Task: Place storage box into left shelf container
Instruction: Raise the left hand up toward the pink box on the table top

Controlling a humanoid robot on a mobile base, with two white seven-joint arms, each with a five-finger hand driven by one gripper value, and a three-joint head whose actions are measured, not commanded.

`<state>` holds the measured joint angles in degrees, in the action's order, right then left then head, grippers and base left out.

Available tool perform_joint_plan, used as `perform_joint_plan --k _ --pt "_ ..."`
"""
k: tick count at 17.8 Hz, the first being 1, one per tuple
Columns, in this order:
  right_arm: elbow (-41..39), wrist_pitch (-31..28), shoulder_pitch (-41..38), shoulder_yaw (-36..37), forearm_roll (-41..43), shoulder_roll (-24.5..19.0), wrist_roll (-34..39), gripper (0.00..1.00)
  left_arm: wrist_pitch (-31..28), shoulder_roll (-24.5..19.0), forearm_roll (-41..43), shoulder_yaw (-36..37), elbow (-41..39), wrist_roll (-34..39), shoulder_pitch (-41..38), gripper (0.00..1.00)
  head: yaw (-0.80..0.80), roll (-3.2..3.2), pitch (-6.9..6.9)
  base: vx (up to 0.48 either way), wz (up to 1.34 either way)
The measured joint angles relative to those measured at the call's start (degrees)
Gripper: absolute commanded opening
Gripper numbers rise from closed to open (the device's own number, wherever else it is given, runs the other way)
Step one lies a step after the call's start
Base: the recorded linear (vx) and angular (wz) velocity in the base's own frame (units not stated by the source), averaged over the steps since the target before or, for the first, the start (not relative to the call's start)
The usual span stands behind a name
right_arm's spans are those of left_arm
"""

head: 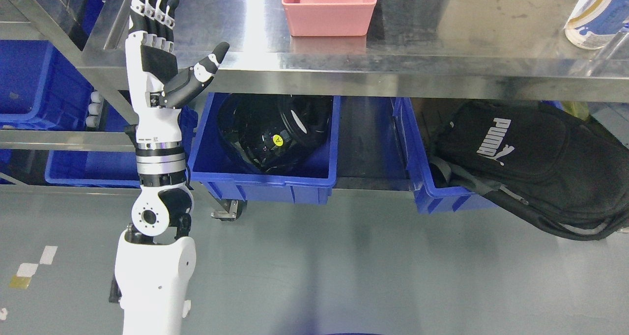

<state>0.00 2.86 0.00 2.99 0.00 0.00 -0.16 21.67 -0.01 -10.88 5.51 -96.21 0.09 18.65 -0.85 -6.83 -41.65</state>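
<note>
- My left hand is raised, fingers released, holding nothing.
- The pink storage box sits on the steel surface, well right of it.
- I'd reach right and grip one wall squarely.

White arm, silver wrist band, black-fingered robot hand

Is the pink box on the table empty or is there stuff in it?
Empty, as far as the view shows. The pink box sits upright on the steel table, and only its bare pink inside shows. Its far part is cut off.
</note>
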Motion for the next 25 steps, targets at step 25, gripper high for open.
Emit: perform_joint_plan --k 25 --pt "0.00 0.04 0.00 0.00 0.00 0.00 0.03 1.00 -13.31 -7.61 18.90 0.10 13.03 -55.73 38.32 0.99 0.00 0.00 0.00 0.000 0.00"
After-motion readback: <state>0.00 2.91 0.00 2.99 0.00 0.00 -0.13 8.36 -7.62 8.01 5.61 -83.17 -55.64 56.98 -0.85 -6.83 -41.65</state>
